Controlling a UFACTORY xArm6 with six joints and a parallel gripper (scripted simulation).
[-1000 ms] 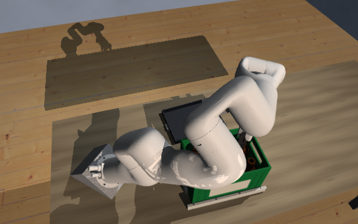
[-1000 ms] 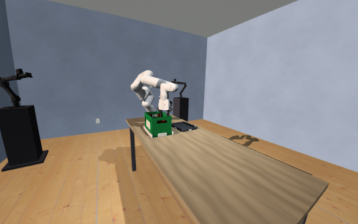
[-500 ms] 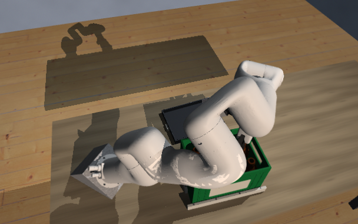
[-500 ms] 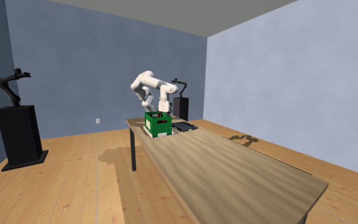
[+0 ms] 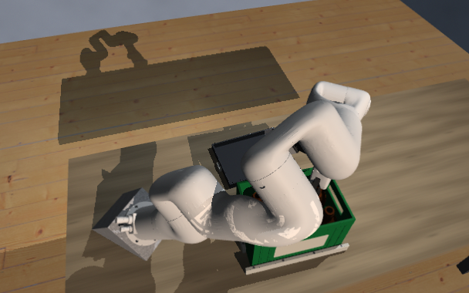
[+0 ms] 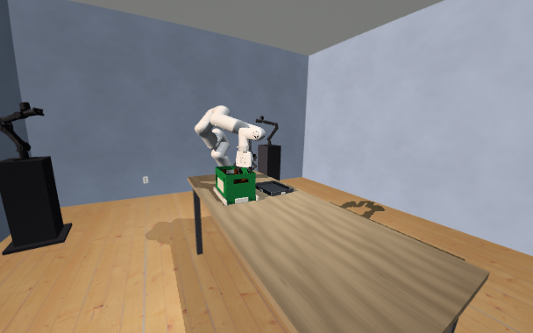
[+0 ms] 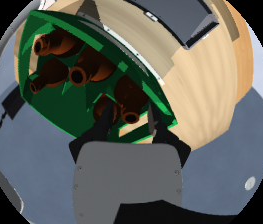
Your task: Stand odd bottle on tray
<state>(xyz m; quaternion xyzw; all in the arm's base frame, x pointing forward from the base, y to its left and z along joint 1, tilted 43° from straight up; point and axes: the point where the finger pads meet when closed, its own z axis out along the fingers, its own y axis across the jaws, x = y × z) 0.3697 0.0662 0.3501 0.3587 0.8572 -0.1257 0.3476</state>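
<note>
The green crate stands level on the table, with several brown bottles in it. My gripper is open and points down into the crate at one end. Its fingers stand on either side of one bottle's mouth, with a gap. Another bottle is partly hidden behind the left finger. Three more bottles stand farther off: a middle one, an upper left one and a lower left one. The dark tray lies beside the crate, no bottle visible on it.
My arm arches over the crate and hides part of it and of the tray. A pale strip lines the crate's base. Dark pedestals with small black arms stand away from the table.
</note>
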